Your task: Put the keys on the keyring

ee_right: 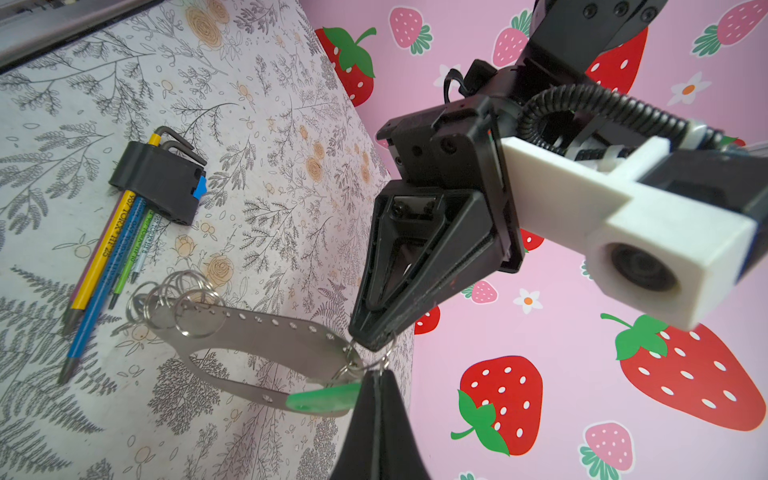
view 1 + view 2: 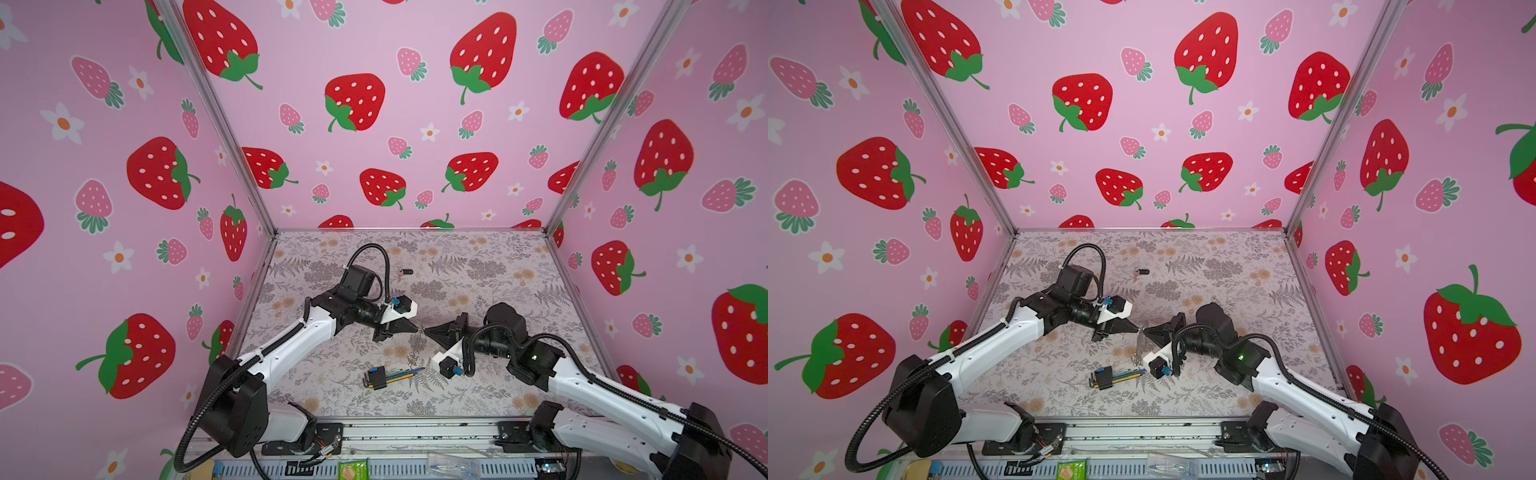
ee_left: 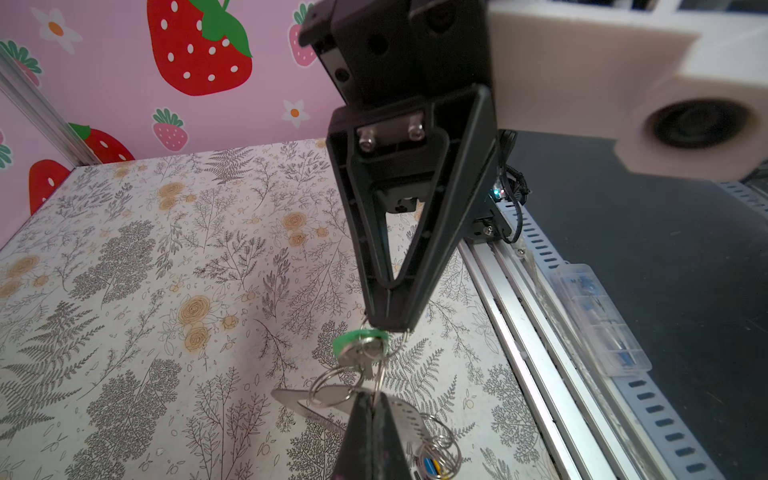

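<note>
Left wrist view: the left gripper [image 3: 372,400], clenched on a split ring [image 3: 378,376] of the keyring [image 3: 291,402], meets the right gripper [image 3: 388,325], clenched on the same ring, with the green-tagged key [image 3: 344,343] hanging at the tips. Right wrist view: the metal strap [image 1: 257,332] hangs near the Torx key set [image 1: 158,187]. In both top views the black-tagged key [image 2: 406,272] [image 2: 1143,272] lies at 12 o'clock from the tips.

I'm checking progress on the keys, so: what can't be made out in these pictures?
- Whether the green-tagged key is threaded on a ring: both wrist views, the shut tips of the left gripper and right gripper cover that spot.
- The keyring: both top views, too small and blurred between the grippers.
- The black-tagged key: tiny in both top views, blade indistinct; outside both wrist views.
</note>
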You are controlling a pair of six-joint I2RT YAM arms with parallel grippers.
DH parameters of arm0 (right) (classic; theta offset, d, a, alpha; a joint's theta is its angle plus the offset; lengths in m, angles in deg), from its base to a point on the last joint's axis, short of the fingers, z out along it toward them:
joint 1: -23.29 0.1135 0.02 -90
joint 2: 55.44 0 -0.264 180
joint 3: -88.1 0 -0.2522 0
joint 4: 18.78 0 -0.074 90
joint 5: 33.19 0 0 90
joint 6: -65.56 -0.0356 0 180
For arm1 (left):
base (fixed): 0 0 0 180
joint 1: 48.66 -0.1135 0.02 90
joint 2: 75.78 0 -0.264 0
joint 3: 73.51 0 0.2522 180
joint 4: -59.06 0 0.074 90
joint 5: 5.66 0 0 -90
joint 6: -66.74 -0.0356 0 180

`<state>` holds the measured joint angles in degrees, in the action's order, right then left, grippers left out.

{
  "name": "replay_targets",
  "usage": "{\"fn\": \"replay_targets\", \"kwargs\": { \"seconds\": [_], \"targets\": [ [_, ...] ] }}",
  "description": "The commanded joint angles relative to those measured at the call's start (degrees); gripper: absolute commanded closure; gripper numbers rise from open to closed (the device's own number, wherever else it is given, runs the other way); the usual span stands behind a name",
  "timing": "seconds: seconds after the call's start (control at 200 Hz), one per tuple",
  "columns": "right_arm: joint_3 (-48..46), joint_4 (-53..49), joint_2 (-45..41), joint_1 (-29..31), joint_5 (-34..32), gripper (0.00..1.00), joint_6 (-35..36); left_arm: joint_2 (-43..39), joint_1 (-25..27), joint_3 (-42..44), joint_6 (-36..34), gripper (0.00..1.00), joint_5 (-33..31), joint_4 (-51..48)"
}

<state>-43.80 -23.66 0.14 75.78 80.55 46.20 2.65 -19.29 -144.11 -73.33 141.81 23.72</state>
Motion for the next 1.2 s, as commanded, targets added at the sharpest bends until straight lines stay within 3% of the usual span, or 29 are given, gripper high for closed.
{"fn": "replay_targets", "kwargs": {
  "seconds": [0.0, 0.395, 0.79, 0.835, 1.016, 1.196],
  "targets": [
    [-0.4, -9.1, 2.1, 0.3, -0.6, 1.00, 0.4, -1.5, 0.4, -4.8, -1.8, 1.00, 3.2, 2.6],
    [-2.2, -6.6, -0.2, 0.3, -0.5, 1.00, -3.2, -2.9, 0.7, -4.0, -2.2, 1.00, -1.0, 2.9],
    [-5.3, -1.3, -2.0, 0.3, -1.3, 1.00, -6.0, -2.0, -0.3, -2.9, 3.3, 1.00, 4.3, 7.9],
    [-5.5, -0.4, -2.1, 0.2, -1.6, 1.00, -7.9, -1.9, -0.3, -2.8, 4.1, 1.00, 4.6, 8.6],
    [-5.8, 3.3, -4.7, -1.6, -1.5, 0.76, -18.2, -2.0, -0.4, -1.0, 9.4, 1.00, 5.0, 15.3],
    [-6.5, 5.8, -7.9, -5.1, 0.9, 0.69, -35.2, -1.2, -1.2, -0.1, 14.5, 1.00, 6.1, 21.2]
  ]
}}
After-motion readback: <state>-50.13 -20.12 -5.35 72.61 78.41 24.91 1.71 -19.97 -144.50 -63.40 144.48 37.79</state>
